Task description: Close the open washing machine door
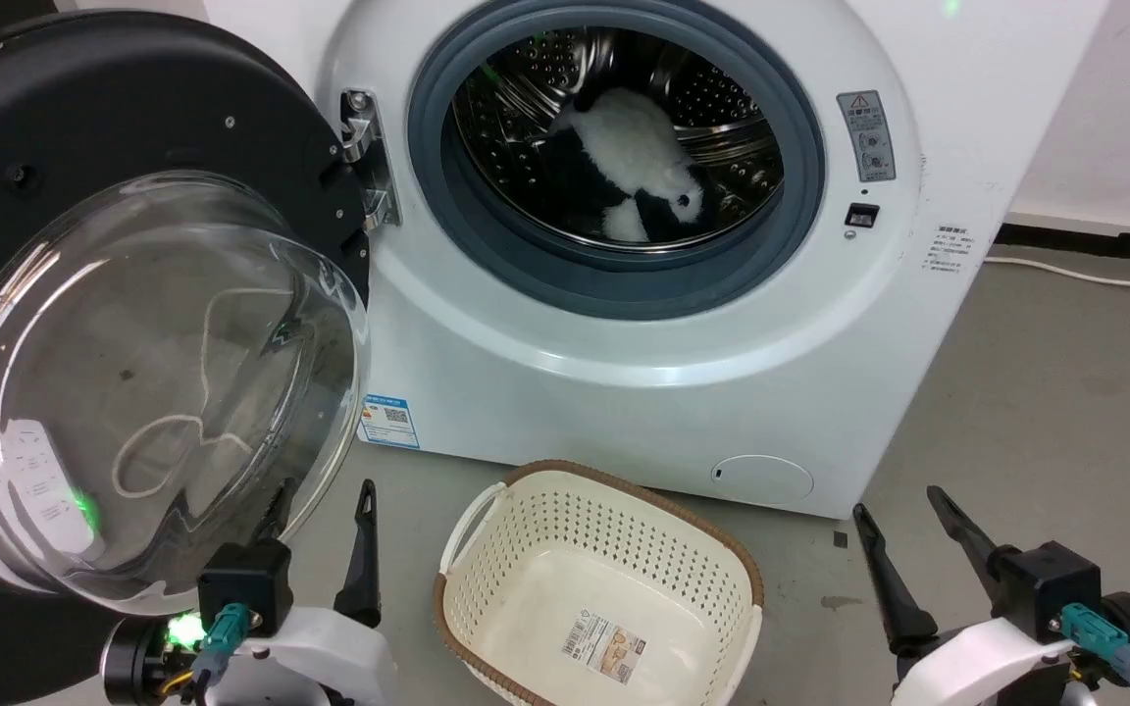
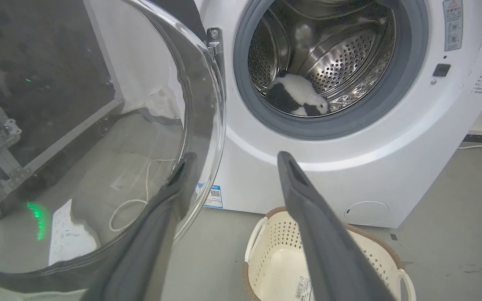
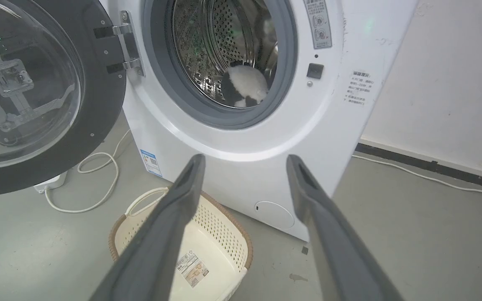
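Left claw sat nearest, low on the robot's left. Its fingers were spread and held nothing. In the head view one finger showed through the lower edge of the glass bowl; contact with the glass could not be told. Right claw was low on the robot's right, fingers also apart and empty, over bare grey floor.

Between the claws and just ahead stood a cream perforated basket with a brown rim, on the floor and close in front of the machine. A label lay inside on its bottom.

The washing machine door stood swung wide open on the left, with its black ring and bulging clear bowl facing the camera. It hung on the metal hinge at the left of the opening.

Behind was the white washing machine, its grey rubber ring around the open mouth and a blue sticker at its lower left. In the steel drum lay a black-and-white plush toy.

Farther right, a white cable ran along the floor by the wall.
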Motion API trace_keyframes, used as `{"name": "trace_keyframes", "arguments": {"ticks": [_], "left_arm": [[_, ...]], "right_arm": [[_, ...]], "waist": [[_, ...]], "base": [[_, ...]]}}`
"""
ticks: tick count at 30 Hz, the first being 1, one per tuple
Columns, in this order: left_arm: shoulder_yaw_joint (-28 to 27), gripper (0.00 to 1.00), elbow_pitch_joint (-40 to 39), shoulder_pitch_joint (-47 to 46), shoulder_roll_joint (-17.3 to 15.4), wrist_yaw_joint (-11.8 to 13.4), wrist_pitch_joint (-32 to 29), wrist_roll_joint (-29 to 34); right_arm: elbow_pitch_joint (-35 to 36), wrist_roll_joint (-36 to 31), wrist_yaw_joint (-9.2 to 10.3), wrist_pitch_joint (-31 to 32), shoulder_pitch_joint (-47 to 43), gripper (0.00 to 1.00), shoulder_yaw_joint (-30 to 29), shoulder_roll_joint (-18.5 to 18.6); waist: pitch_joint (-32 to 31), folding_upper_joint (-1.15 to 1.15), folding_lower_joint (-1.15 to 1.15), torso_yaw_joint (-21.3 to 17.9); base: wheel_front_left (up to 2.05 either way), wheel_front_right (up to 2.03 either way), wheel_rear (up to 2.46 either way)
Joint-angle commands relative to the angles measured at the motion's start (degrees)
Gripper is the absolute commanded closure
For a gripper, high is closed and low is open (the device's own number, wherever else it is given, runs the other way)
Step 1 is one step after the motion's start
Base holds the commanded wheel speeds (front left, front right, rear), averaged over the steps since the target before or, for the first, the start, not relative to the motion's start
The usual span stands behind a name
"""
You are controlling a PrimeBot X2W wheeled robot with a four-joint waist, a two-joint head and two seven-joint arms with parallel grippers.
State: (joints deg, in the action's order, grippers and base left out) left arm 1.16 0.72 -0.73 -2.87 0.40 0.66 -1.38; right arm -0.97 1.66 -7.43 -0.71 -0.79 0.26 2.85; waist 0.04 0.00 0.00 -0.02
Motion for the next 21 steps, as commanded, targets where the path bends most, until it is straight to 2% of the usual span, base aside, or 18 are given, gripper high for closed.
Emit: {"name": "trace_keyframes", "arguments": {"ticks": [1,17,18,19,21], "left_arm": [[0.4,0.00,0.3,0.1,0.0,0.3,0.8,-0.6],[2.7,0.00,1.7,0.2,0.0,0.8,3.2,-3.5],[2.8,0.72,1.6,0.2,0.0,0.8,3.4,-3.6],[2.9,1.00,1.6,0.2,0.0,0.8,3.5,-3.7],[3.1,1.00,1.3,0.1,-0.1,0.6,3.7,-3.8]], "right_arm": [[-0.3,0.8,-0.01,-0.8,-0.4,0.00,0.1,0.0],[-1.5,4.1,-0.01,-3.2,-1.2,0.00,0.8,0.0],[-1.5,4.3,-0.02,-3.3,-1.2,0.00,0.8,0.0],[-1.6,4.4,-0.02,-3.4,-1.2,0.00,0.9,0.0],[-1.7,4.8,-0.02,-3.7,-1.3,0.00,1.0,0.0]], "waist": [[0.0,0.00,0.00,0.0],[0.1,0.00,0.00,-0.1],[0.1,0.00,0.00,-0.1],[0.1,0.00,0.00,0.0],[0.1,0.00,0.00,0.0]], "base": [[0.00,0.00,0.00],[0.00,0.00,0.00],[0.00,0.00,0.00],[0.00,0.00,0.00],[0.00,0.00,0.00]]}}
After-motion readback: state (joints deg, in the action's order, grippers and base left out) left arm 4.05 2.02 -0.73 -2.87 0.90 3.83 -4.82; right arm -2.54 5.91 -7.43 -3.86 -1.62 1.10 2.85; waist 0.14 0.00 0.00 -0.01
